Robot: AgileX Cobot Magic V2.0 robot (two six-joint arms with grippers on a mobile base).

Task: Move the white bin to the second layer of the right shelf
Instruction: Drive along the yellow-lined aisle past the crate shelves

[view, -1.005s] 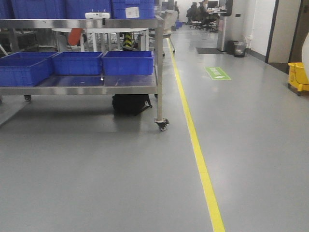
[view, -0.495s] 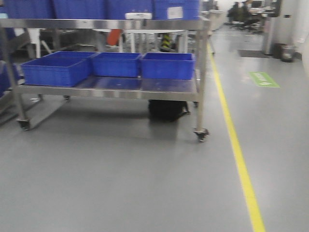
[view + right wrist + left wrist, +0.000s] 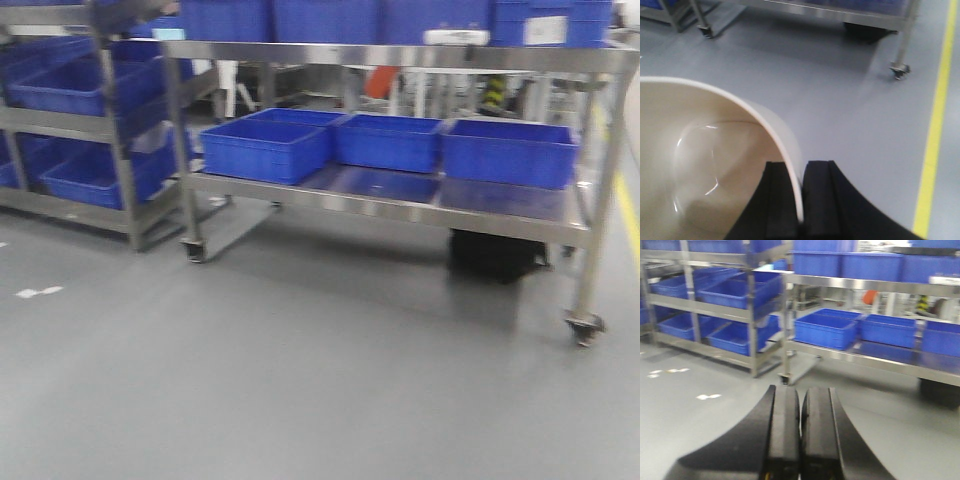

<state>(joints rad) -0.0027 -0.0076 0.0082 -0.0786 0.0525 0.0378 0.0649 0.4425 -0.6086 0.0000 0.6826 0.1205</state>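
The white bin (image 3: 705,165), glossy cream plastic with a rounded mouth, fills the lower left of the right wrist view and hangs above the grey floor. My right gripper (image 3: 802,167) is shut on its rim, one finger inside the wall and one outside. In the left wrist view my left gripper (image 3: 800,392) is shut with nothing between its black fingers, pointing at racks of blue crates. Neither gripper appears in the front view. The right shelf second layer is in view.
A wheeled steel table (image 3: 400,205) carries blue crates (image 3: 265,150) on both levels, with a black bag (image 3: 495,255) under it. A steel rack (image 3: 120,150) of blue crates stands to its left. A yellow floor line (image 3: 935,125) runs along the right, past a caster (image 3: 899,71).
The front view has swung left: the steel table slid rightward in frame, the yellow line moved almost out at the right, and the second rack came into view at the left.
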